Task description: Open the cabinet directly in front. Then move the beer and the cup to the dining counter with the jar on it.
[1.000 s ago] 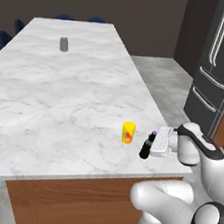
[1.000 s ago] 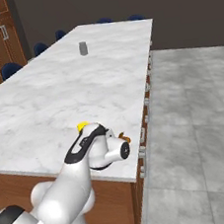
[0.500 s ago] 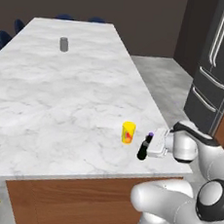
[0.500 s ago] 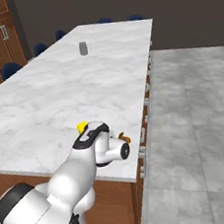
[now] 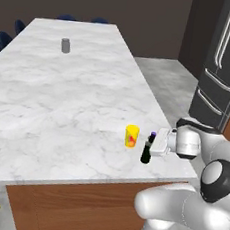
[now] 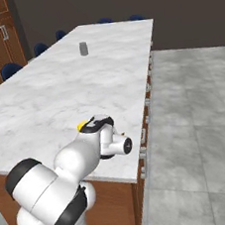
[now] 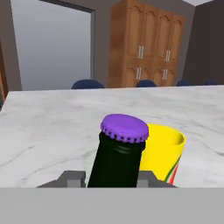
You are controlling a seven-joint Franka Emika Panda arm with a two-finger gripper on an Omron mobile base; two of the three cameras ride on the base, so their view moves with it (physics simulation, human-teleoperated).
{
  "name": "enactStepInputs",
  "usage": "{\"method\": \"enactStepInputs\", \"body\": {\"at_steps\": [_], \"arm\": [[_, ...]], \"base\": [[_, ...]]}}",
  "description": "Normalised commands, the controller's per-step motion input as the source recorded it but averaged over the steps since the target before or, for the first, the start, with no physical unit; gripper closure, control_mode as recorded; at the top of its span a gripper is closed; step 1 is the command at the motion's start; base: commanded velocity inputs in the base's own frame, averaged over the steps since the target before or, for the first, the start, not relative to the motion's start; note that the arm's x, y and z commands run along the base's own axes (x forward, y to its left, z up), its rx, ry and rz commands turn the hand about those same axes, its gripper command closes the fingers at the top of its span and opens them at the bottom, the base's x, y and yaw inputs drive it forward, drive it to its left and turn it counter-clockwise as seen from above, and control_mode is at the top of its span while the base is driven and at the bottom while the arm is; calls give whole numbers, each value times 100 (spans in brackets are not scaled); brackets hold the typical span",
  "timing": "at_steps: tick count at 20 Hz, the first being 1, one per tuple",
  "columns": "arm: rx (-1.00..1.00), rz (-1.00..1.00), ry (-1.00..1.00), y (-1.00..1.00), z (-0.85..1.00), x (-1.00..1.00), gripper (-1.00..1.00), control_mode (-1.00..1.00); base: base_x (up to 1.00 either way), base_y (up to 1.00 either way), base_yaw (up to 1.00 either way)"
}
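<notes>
So the bench [image 5: 63,96] is mostly bare marble. Far off from the hand [image 5: 154,145], way down the other end, there's the little grey jar [image 5: 65,45] standing by itself, and a few dark blue chairs [image 7: 89,84] are tucked in along the far edges. Past those, straight out ahead of the hand, are tall wooden cabinets [image 7: 146,43] against the wall. A dark fridge [image 5: 223,68] stands off behind the arm.

Nothing sits between the hand and the bottle. The beer [image 5: 146,151] leans to one side on the bench near the corner, and the hand is closed partway around it from the side, one finger [image 7: 72,178] on each side of the dark glass below the neck, purple cap [image 7: 124,127] poking up above them. The yellow cup [image 5: 131,136] is right beside the bottle, just past it from the hand's side. Can't tell if the two touch.
</notes>
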Motion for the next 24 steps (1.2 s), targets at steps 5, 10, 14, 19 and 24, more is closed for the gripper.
{"method": "enactStepInputs", "body": {"at_steps": [5, 10, 14, 19, 24], "arm": [[-2, 2, 0, 10, -27, 0, 100, -100], [-4, 1, 0, 16, -24, 0, 100, -100], [-5, 0, 0, 21, -24, 0, 100, -100], [-1, 1, -9, 3, -20, -8, 100, -100], [0, 0, -19, 0, -21, -23, -100, -100]], "base": [[0, 0, 0], [0, 0, 0], [0, 0, 0], [0, 0, 0], [0, 0, 0]]}}
